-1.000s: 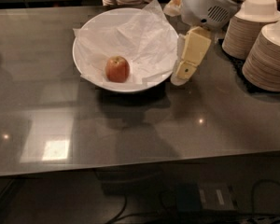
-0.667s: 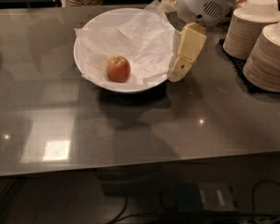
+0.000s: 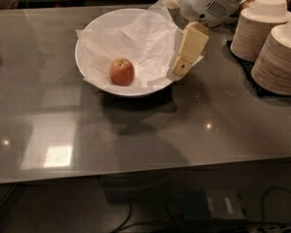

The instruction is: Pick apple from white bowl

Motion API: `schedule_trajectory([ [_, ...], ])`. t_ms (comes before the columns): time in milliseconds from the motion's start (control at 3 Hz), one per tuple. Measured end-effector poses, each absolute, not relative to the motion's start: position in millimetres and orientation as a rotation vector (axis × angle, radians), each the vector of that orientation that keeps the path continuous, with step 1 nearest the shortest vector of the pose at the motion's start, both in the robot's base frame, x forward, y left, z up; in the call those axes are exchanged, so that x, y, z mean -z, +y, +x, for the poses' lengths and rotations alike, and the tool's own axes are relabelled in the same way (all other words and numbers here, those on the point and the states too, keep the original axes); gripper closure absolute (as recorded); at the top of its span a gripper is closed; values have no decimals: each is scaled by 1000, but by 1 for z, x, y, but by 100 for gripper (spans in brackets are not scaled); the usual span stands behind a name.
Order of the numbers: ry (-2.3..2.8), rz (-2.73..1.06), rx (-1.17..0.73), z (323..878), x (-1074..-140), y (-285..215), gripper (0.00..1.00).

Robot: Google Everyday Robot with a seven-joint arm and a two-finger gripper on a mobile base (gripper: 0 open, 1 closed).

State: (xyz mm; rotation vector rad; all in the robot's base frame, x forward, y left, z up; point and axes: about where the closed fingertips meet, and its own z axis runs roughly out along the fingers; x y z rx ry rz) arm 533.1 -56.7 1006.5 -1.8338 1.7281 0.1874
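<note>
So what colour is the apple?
The apple is reddish-orange, camera view; the tool hangs at the white bowl.

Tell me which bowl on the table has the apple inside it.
The wide white bowl, lined with crumpled paper, holds the apple. The gripper hangs at its rim, on the side toward the stacked beige paper bowls, which stand apart.

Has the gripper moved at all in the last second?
Yes. The gripper has shifted left, from just outside the right rim of the white bowl to that rim, nearer the apple; the bowl itself has stayed put.
</note>
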Motion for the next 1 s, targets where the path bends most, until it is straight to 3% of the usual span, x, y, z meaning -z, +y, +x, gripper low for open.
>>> schedule_trajectory([
  [1000, 1523, -1668, -469, 608, -986, 0, 0],
])
